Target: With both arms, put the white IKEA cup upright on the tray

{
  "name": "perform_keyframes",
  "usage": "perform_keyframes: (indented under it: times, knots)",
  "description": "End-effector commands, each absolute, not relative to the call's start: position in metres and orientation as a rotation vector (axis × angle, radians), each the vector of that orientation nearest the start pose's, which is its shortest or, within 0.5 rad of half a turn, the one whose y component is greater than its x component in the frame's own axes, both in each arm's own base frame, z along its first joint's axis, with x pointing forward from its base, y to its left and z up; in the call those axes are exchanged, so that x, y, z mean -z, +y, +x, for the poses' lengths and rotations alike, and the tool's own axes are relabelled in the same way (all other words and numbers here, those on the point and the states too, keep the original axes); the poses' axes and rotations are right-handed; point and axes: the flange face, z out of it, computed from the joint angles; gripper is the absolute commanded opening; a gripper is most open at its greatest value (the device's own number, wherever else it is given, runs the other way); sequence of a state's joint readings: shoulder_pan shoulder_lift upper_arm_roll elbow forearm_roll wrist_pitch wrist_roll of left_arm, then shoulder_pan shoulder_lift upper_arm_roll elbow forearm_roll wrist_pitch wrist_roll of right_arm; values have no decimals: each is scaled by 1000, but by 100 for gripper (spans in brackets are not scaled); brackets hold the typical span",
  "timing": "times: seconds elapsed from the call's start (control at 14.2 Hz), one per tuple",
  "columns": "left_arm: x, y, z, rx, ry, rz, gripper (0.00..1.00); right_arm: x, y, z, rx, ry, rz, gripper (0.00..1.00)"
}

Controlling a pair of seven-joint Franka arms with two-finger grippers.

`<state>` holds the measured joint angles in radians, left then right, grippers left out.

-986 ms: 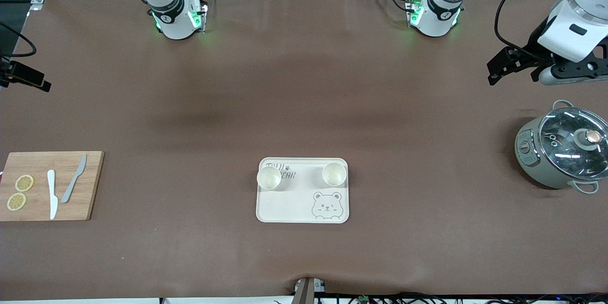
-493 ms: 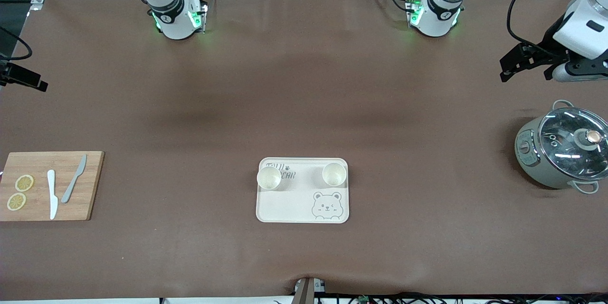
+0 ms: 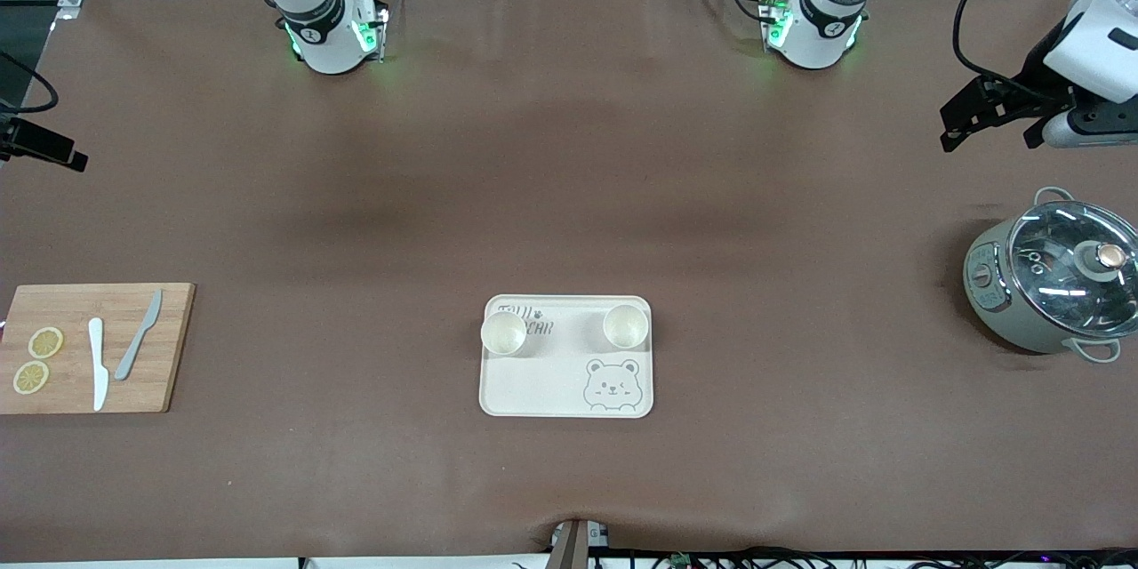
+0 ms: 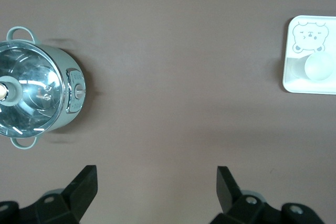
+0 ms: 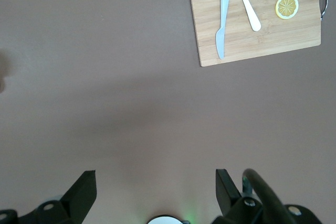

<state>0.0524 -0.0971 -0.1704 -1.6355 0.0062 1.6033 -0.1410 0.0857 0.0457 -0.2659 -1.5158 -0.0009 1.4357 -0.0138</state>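
Two cups upright on tray; task looks complete. Left pincer wide, empty, parked over tabletop near pot. Right pincer wide, empty, waiting over bare tabletop.

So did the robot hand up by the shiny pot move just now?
Yes. The left gripper has pulled up and sideways, toward the left arm's end of the table, and it hangs open.

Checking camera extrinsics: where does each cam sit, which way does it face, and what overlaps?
Front: high, across from the bases, facing down at the brown table; both white arms show.
Left wrist: above the table, facing down at the grey glass-lidded pot and cream bear-print tray; the open left gripper shows.
Right wrist: facing down at the wooden cutting board; the open right gripper shows.
Front shares pot, tray and board with them.
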Motion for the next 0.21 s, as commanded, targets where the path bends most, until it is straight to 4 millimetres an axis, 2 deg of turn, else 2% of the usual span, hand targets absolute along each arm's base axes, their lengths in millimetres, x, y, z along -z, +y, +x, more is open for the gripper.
perform_keyframes:
  times: [0.0, 0.14]
  knots:
    - [-657, -71, 527, 99, -13, -3121, 100, -616, -98, 543, -197, 246, -3139, 100]
    - [-657, -71, 527, 99, -22, -3122, 100, -616, -98, 543, -199, 246, -3138, 100]
